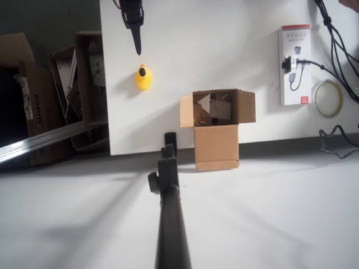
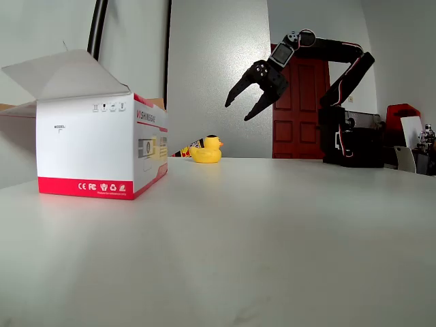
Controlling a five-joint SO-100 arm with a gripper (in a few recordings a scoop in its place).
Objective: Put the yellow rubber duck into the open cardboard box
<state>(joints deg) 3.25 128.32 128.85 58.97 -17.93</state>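
Yellow rubber duck [image 1: 144,78] small, rounded, orange beak, upright on table; pincer [image 2: 240,110] spread wide, empty.

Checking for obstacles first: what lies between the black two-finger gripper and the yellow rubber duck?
Nothing: in the overhead view only bare white table separates the open black gripper from the yellow rubber duck.

White product box [image 1: 295,64] (red-trimmed), probably electronics [image 1: 327,98].

A white table [image 1: 168,84] is seen with a yellow rubber duck [image 1: 144,78], an open cardboard box [image 1: 217,131], a white-and-red product box [image 1: 295,64], a tape roll [image 1: 327,98] and some cables [image 1: 336,50] laid on it.
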